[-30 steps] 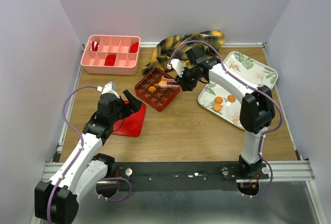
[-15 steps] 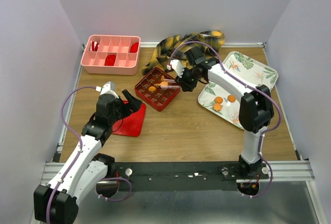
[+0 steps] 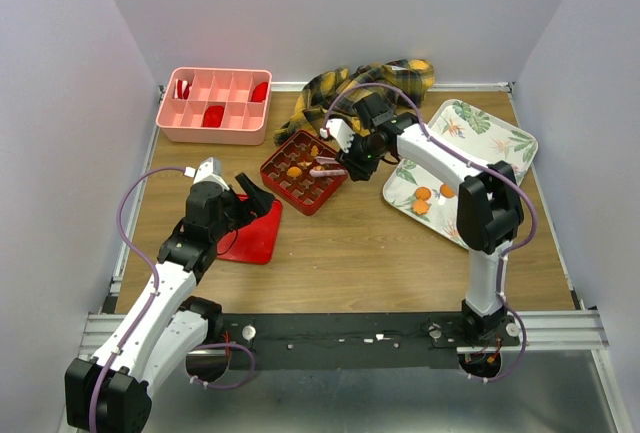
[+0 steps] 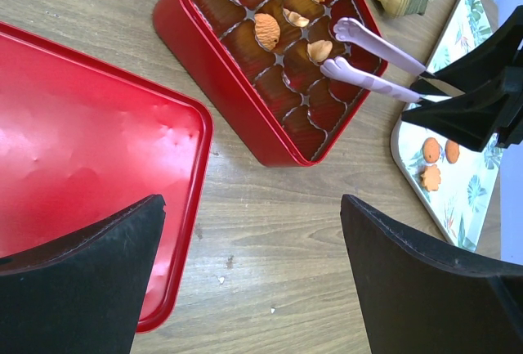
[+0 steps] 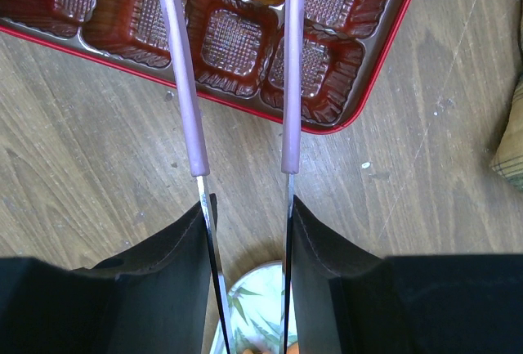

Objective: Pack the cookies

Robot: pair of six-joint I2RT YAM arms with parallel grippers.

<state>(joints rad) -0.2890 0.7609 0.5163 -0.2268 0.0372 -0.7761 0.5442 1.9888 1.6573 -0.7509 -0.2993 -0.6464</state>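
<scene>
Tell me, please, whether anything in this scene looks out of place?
The crumpled plaid cloth heaped at the back, near the leaf-print tray, seems unrelated to packing. The cookies lie tilted in the red box, not flat.

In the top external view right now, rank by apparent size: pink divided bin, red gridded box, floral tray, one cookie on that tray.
1. floral tray
2. pink divided bin
3. red gridded box
4. cookie, smallest by far

Orange cookies [image 4: 266, 31] sit in a dark-red gridded box [image 4: 237, 84]; at its three o'clock, more on a white leaf-patterned tray [image 3: 490, 138]. Lilac tongs [image 4: 372, 80], brown wood-grain table [image 3: 350, 243].
</scene>
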